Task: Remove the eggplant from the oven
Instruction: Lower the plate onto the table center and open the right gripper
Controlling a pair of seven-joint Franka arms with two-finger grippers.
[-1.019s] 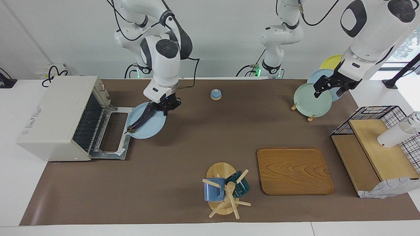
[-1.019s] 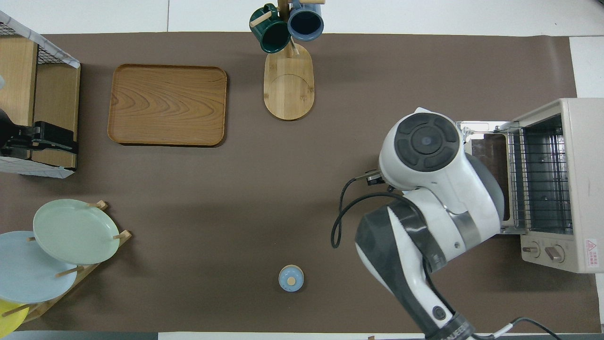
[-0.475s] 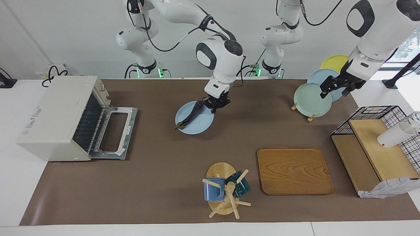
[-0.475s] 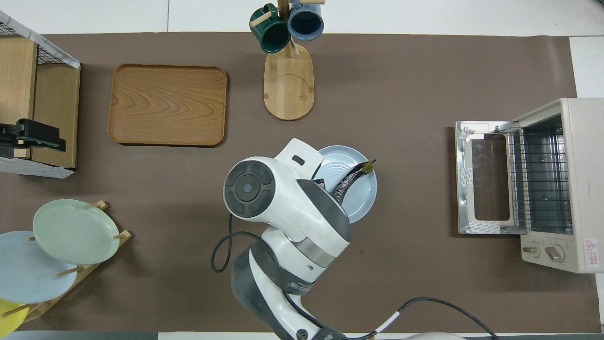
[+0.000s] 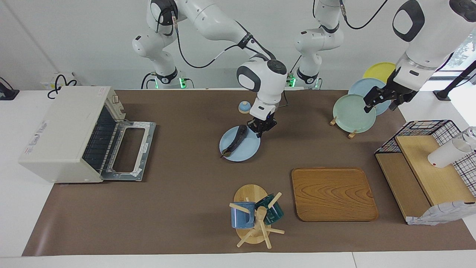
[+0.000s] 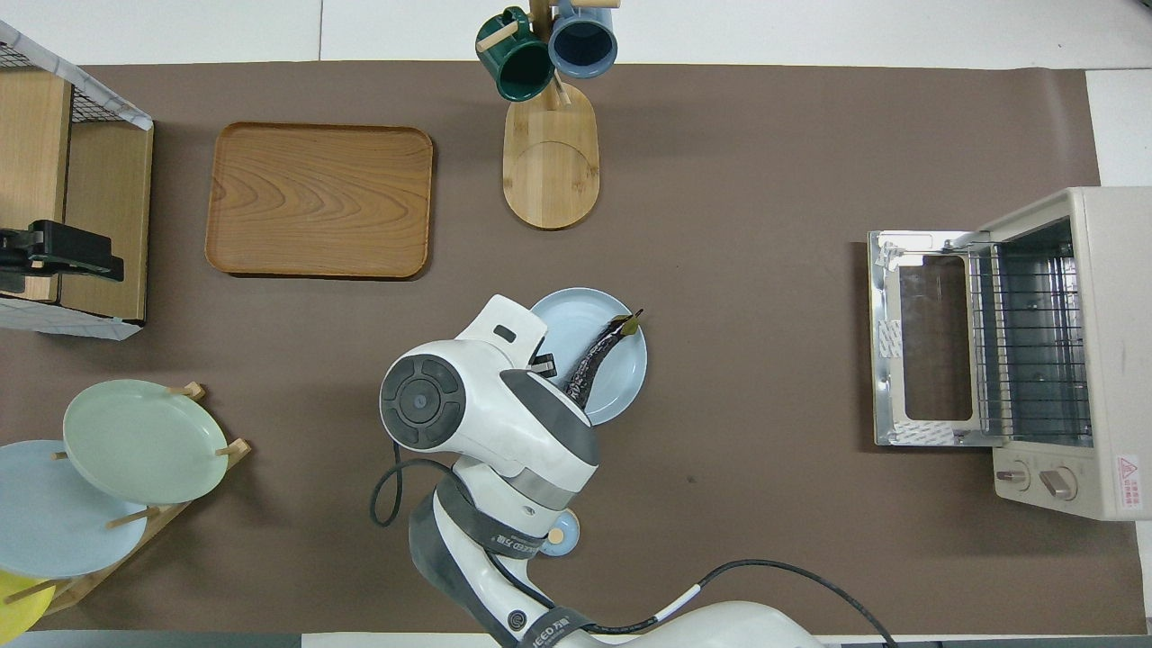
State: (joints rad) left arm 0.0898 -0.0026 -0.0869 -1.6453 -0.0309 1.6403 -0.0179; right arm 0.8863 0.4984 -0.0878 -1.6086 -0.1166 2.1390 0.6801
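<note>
While the oven (image 5: 70,136) stands with its door folded down flat at the right arm's end of the table, we see the eggplant (image 5: 235,140) well away from it, lying on a light blue plate (image 5: 245,150) over the middle of the brown mat (image 5: 186,193). Our right gripper (image 5: 261,129) is pinched tight on the plate's rim, just beside the eggplant's thick end. We cannot tell whether the plate touches the mat. Our left gripper (image 5: 383,99) waits with its fingers spread wide high over the wooden shelf, holding nothing. A wooden tray (image 5: 333,193) lies farther from the robots.
</note>
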